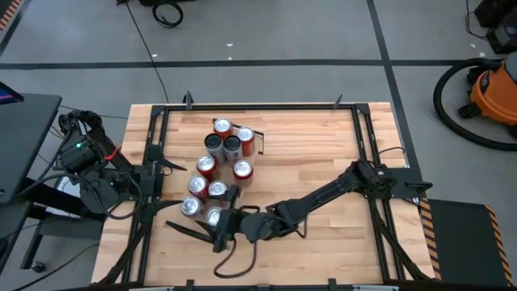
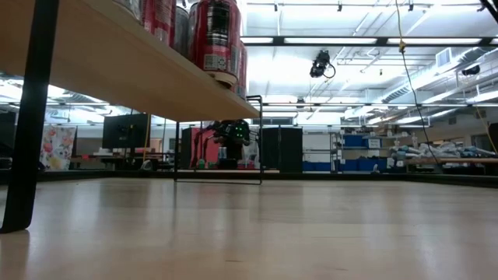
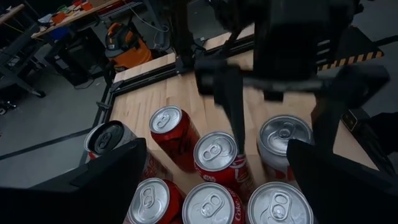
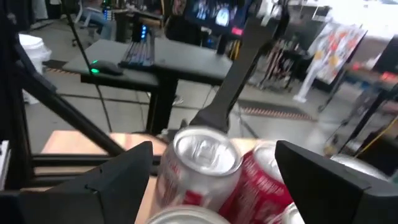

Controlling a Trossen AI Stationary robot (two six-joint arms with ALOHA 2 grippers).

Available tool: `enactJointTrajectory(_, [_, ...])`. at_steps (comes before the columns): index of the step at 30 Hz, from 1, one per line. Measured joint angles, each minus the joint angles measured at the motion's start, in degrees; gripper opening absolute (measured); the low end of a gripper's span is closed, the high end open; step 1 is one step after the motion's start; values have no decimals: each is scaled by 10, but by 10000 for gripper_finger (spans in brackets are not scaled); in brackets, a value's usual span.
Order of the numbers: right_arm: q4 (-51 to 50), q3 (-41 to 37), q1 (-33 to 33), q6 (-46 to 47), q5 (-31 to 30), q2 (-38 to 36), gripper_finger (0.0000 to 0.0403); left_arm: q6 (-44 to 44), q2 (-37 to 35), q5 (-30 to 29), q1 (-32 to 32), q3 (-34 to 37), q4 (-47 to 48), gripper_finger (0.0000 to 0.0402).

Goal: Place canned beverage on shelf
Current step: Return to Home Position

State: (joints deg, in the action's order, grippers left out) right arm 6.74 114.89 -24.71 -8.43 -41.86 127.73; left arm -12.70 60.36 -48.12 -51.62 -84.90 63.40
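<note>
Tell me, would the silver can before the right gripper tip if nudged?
Probably: the silver can stands upright, tall for its base. The red can close beside it may brace that side. Toppled, it would likely roll.

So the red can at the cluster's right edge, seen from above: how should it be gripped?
Probably grip the red can around the middle of its round side wall, coming in level from the high view's right. It stands upright at the cluster's edge, open on that side, with other cans crowding its other side.

Red and silver cans [image 3: 214, 155] on a pale wood shelf [image 2: 93, 54]; pale wood bench [image 1: 323, 153], black frame; orange vacuum [image 1: 494, 89] at two o'clock.
</note>
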Motion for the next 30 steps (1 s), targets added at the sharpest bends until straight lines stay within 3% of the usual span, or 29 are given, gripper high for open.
enactJointTrajectory(5, [-35, 1, -25, -24, -26, -38, 350, -12, 0, 5, 0, 0, 15, 400])
enactJointTrajectory(9, [-150, 1, -47, 24, -75, -62, 350, -26, 0, 13, 0, 0, 22, 400])
enactJointTrajectory(16, [-438, 1, -67, 267, -106, -95, 350, -35, 0, 15, 0, 0, 22, 400])
enactJointTrajectory(22, [-652, 0, -48, 489, -121, -92, 350, -34, 0, 15, 0, 0, 19, 400])
enactJointTrajectory(26, [-702, 0, -34, 532, -121, -89, 350, -34, 0, 15, 0, 0, 19, 400])
enactJointTrajectory(30, [-684, -15, -20, 496, -109, -88, 349, -33, 0, 15, 0, 0, 20, 400])
